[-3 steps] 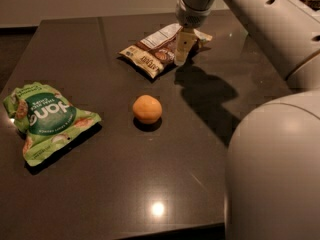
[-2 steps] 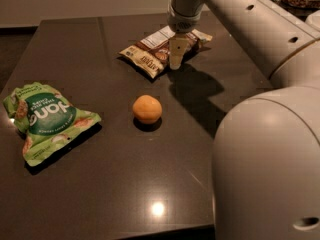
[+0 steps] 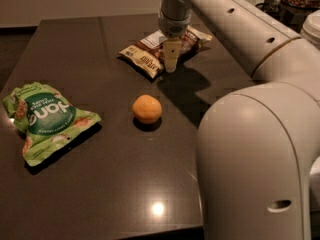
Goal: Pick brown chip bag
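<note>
Nearest, the robot's arm (image 3: 250, 164) fills the right foreground. On the dark table (image 3: 100, 199), a green snack bag (image 3: 47, 119) lies near the left edge and an orange (image 3: 147, 109) sits mid-table, well apart from it. Farthest, the brown chip bag (image 3: 144, 59) lies flat near the back edge. The gripper (image 3: 171, 58) points down over the bag's middle, presumably to grasp. Whether it touches the bag and how wide the gripper stands cannot be told. Bare tabletop surrounds the bag.
</note>
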You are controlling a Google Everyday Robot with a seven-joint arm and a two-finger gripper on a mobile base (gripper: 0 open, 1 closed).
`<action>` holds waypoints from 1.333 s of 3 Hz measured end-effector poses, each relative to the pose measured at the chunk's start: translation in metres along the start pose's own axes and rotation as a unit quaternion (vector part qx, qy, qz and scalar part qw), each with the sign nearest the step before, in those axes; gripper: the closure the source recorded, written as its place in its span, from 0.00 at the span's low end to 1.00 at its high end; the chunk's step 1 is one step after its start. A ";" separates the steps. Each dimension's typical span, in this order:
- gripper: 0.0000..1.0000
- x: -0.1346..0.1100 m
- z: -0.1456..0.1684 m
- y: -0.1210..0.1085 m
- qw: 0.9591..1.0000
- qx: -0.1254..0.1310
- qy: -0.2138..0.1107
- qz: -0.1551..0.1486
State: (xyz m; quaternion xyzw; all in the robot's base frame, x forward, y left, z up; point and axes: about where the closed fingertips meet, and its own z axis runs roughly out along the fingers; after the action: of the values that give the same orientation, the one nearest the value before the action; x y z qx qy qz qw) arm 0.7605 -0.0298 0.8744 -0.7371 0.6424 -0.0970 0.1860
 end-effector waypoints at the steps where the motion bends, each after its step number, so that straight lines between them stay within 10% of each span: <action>1: 0.19 -0.004 0.004 0.001 1.000 -0.007 0.002 -0.011; 4: 0.94 -0.002 0.011 0.015 0.999 -0.027 0.008 -0.026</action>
State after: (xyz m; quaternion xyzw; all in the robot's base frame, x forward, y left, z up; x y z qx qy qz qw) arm 0.7511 -0.0273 0.8585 -0.7574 0.6271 -0.0899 0.1582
